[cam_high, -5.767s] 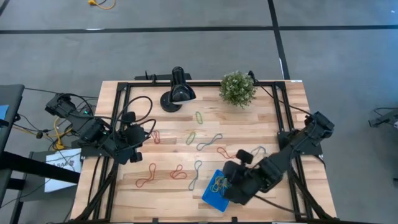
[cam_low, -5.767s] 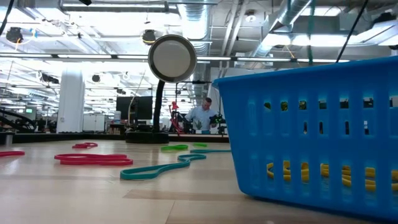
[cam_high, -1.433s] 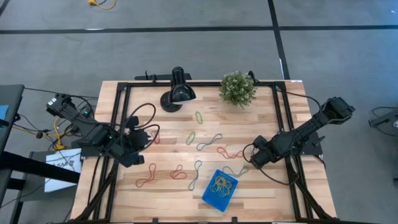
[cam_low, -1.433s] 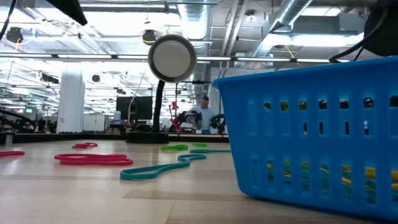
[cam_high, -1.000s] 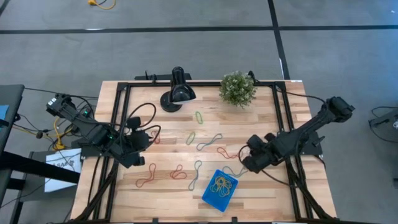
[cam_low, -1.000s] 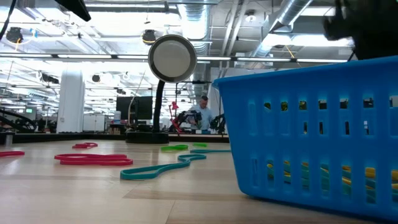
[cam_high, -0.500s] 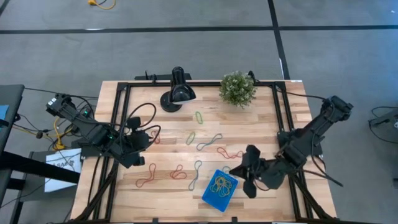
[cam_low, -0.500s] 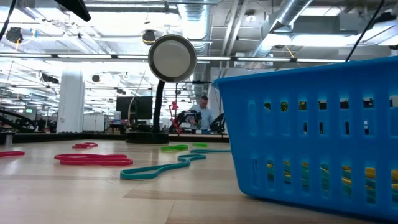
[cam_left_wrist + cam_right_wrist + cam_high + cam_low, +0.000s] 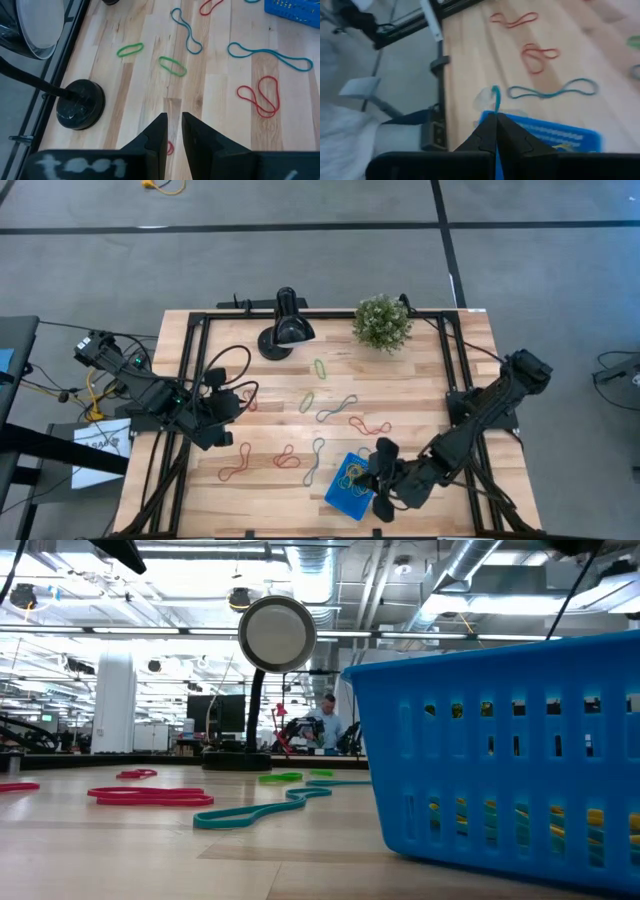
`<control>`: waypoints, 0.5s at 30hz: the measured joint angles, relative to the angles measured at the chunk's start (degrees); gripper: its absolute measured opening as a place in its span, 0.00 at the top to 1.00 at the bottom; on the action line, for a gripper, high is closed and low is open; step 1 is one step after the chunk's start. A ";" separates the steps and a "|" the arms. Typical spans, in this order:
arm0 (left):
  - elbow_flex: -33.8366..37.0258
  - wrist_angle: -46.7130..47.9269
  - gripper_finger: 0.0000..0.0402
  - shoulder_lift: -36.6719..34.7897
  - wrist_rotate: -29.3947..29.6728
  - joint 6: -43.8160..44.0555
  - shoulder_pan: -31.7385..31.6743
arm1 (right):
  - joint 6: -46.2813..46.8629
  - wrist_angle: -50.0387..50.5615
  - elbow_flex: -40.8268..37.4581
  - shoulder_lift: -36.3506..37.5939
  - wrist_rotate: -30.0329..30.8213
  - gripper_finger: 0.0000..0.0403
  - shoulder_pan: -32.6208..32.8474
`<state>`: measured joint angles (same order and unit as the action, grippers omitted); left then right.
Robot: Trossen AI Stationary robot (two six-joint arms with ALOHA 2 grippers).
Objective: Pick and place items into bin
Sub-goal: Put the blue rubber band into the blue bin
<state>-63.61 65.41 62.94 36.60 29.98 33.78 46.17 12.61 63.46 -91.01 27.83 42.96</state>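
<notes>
One teal band (image 9: 495, 95) pinched in right claw (image 9: 496, 116), above slotted blue bin (image 9: 545, 132)

One blue bin (image 9: 345, 490) — one lamp (image 9: 286, 326), one plant (image 9: 382, 322), two arms.

I find almost nothing I can read: a white label with dark print (image 9: 100, 442) at the lower left of the high view, off the table, is too small to make out.
</notes>
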 joint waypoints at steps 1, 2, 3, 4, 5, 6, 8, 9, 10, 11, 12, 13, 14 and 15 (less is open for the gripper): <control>0.00 0.00 0.89 0.00 -0.02 0.00 -0.02 | 0.03 -0.69 0.00 -0.23 -0.49 1.00 0.03; 0.00 0.00 0.89 0.00 -0.07 0.00 0.00 | 0.19 -0.64 0.00 -0.25 -0.83 1.00 0.20; 0.00 0.00 0.89 0.00 -0.07 0.00 0.00 | 0.27 -0.56 0.00 -0.13 -0.79 1.00 0.52; 0.00 0.00 0.89 0.00 -0.07 0.00 0.00 | 0.29 -0.65 0.01 -0.06 -0.56 1.00 0.79; 0.00 -0.02 0.89 0.00 -0.07 0.00 0.00 | 0.31 -0.73 0.02 -0.06 -0.05 1.00 0.92; 0.00 -0.06 0.89 0.00 -0.07 0.00 -0.01 | 0.31 -0.58 0.02 -0.06 0.71 1.00 0.94; 0.00 -0.43 0.89 0.00 -0.08 0.00 -0.01 | 0.62 -0.15 0.02 -0.08 1.04 1.00 1.07; -0.01 -0.65 0.89 0.00 -0.07 0.00 0.00 | 0.91 0.32 0.02 -0.06 0.99 1.00 1.07; -0.02 -0.63 0.89 0.00 -0.07 0.01 0.00 | 1.60 1.01 0.02 -0.19 0.95 1.00 1.03; -0.02 -0.60 0.89 0.00 -0.07 0.02 -0.02 | 2.40 1.55 0.04 -0.60 0.85 1.00 0.76; -0.02 -0.62 0.89 0.00 -0.07 0.02 -0.01 | 3.26 2.34 0.04 -1.20 0.61 1.00 0.43; -0.02 -0.61 0.89 0.00 -0.07 0.02 -0.02 | 3.92 3.24 0.03 -1.84 0.29 1.00 0.16; -0.02 -0.59 0.89 0.00 -0.07 0.02 -0.02 | 4.61 3.87 0.02 -2.49 -0.45 1.00 -0.05; -0.02 -0.59 0.89 0.00 -0.07 0.02 -0.01 | 4.83 3.91 0.02 -3.15 -1.30 1.00 -0.38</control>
<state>-63.64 64.82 62.94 36.53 30.00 33.77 51.00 16.52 63.48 -94.15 26.53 42.58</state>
